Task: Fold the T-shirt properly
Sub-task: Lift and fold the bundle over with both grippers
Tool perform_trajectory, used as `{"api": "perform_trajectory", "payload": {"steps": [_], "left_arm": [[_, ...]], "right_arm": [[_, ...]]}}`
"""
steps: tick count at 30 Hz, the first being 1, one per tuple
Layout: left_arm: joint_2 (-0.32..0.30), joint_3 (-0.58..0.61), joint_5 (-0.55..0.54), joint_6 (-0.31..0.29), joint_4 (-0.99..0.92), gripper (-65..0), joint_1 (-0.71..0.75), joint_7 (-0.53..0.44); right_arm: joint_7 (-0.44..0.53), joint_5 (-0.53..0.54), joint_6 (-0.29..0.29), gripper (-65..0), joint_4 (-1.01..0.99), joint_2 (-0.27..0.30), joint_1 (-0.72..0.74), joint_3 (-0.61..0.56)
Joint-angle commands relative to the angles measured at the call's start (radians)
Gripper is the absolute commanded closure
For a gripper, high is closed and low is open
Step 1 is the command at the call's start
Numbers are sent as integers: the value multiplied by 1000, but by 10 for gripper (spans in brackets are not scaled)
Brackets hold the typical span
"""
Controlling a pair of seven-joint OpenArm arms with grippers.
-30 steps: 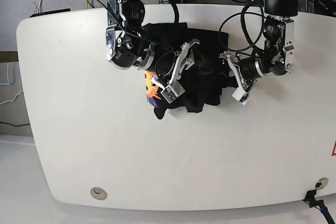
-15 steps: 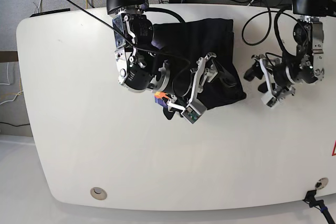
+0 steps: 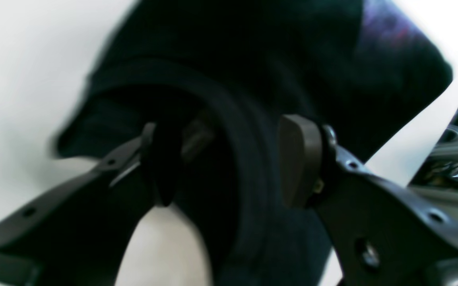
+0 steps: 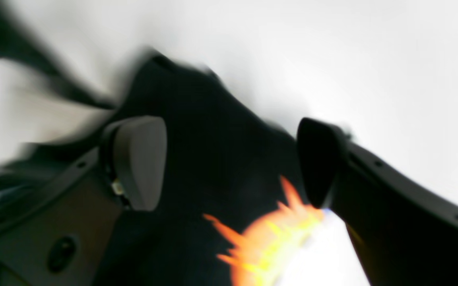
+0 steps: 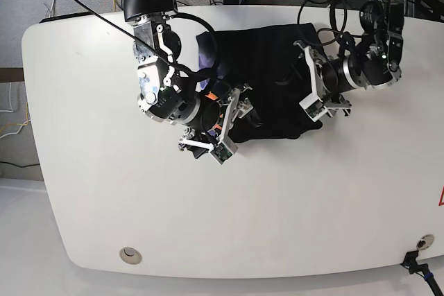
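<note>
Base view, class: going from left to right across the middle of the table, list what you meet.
Bare white table → right gripper, jaws apart at the shirt's left edge → black T-shirt → left gripper, jaws apart at its right edge → bare table again.

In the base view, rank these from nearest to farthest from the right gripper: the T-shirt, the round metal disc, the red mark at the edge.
From the right gripper:
1. T-shirt: directly under it, centre back.
2. Round metal disc: front left of the view.
3. Red mark: far right edge of the view.
</note>
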Motion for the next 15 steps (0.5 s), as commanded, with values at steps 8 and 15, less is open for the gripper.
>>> {"api": "perform_trajectory", "payload": {"steps": [8, 15], "left_arm": [[55, 136, 0, 2, -2, -349, 70, -17], [26, 159, 1, 2, -190, -349, -10, -20]], "right_arm": [[310, 22, 8, -461, -243, 35, 42, -4], [479, 20, 5, -107, -457, 83, 44, -4]]}}
